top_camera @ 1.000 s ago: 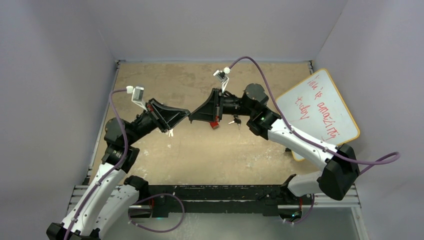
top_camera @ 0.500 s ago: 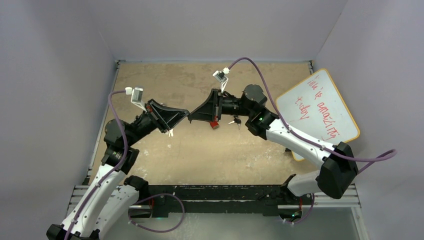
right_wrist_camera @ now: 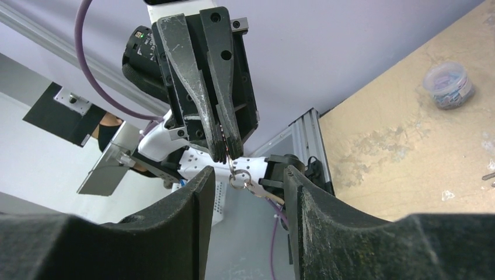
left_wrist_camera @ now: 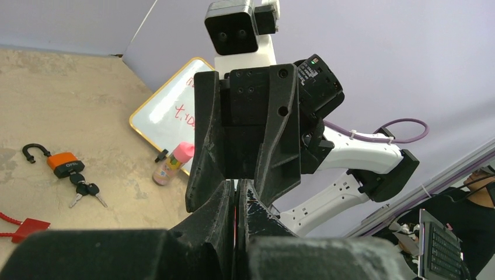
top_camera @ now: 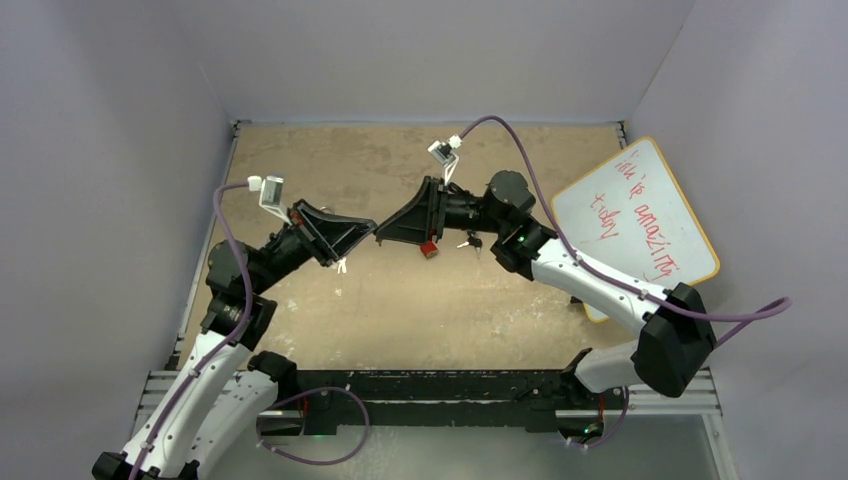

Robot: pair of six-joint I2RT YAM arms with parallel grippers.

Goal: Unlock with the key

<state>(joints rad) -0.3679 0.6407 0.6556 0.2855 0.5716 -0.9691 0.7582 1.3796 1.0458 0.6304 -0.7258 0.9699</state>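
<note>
My left gripper is shut on a metal key ring, and a small silver key hangs from the ring. My right gripper is open and meets the left one tip to tip above the table. Its fingers stand on either side of the hanging ring without touching it. The orange padlock with its black shackle lies on the table beside a bunch of black-headed keys. It is hidden in the top view, under the right arm.
A whiteboard with red writing leans at the right wall. A pink-capped bottle lies by its edge. A red tag on a cord lies near the padlock. A small clear tub stands on the table.
The left arm has shifted very slightly. Both grippers stay tip to tip, with the key ring still held.
</note>
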